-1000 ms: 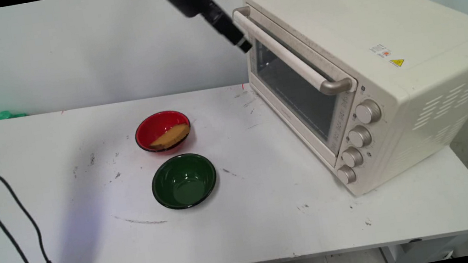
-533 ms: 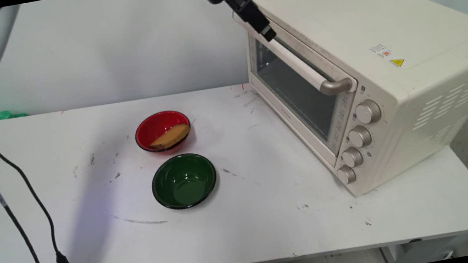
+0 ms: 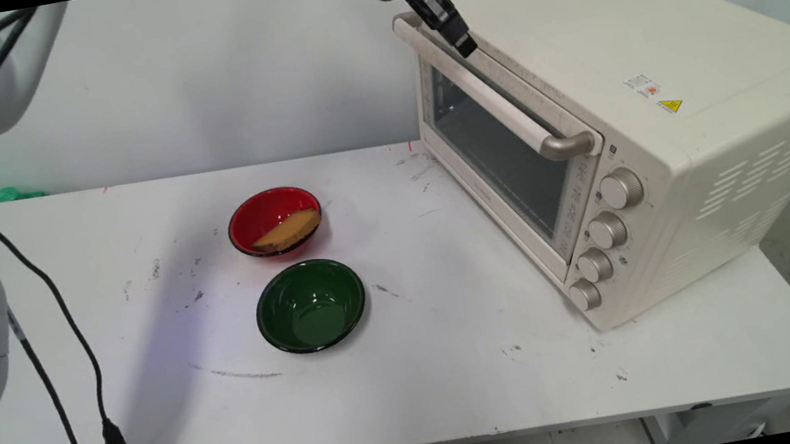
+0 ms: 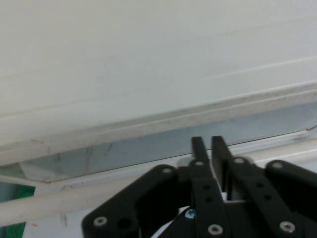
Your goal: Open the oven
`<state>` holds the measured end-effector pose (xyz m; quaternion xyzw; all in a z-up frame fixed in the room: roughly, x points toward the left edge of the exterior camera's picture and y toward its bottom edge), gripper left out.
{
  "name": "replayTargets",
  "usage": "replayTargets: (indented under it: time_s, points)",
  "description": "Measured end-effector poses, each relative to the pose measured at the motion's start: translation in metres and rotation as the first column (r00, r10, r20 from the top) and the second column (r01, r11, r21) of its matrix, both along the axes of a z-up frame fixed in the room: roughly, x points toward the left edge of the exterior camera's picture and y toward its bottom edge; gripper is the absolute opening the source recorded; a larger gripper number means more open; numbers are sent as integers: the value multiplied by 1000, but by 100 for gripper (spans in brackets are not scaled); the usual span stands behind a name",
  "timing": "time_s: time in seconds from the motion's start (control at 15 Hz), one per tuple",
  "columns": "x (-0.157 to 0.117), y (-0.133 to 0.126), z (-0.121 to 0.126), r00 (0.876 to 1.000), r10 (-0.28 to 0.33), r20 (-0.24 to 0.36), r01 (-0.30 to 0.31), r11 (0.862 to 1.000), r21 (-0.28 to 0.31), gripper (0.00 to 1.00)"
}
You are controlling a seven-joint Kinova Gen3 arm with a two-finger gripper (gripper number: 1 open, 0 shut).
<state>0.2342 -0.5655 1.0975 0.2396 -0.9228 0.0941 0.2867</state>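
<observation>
Gripper point(image 3: 465, 48) hangs from the top edge of the main view, angled down and to the right, tips at the upper far end of the cream toaster oven point(image 3: 658, 96), right at the seam between the oven top and the door, just behind the far end of the door handle point(image 3: 494, 101). Contact with the oven can't be confirmed from the main view. In the hand view the fingers point(image 4: 199, 148) are pressed together with only a thin slit between them, clenched on nothing, and pointed at the gap above the glass door point(image 4: 148, 148), with the handle bar point(image 4: 64, 206) crossing below. The oven door looks closed; four knobs point(image 3: 604, 230) run down the front right side. Well apart from the gripper, on the white table point(image 3: 464, 368): a red bowl point(image 3: 275, 221) with a slice of bread point(image 3: 288, 230) in it, and just in front of it an empty green bowl point(image 3: 310, 305). Black cables point(image 3: 49, 320) hang down the left side.
</observation>
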Motion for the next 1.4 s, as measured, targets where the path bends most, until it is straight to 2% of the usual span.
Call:
replayTargets:
  time_s: [0.27, 0.87, 1.4]
  points:
    - [-10, -2, -1, 999, -23, 29, 23, 1000, -1, 0]
    - [-21, -20, -4, 1000, 2, 10, -2, 1000, 4, 0]
    - [-20, -13, -11, 999, -19, 28, 19, 1000, 20, 0]
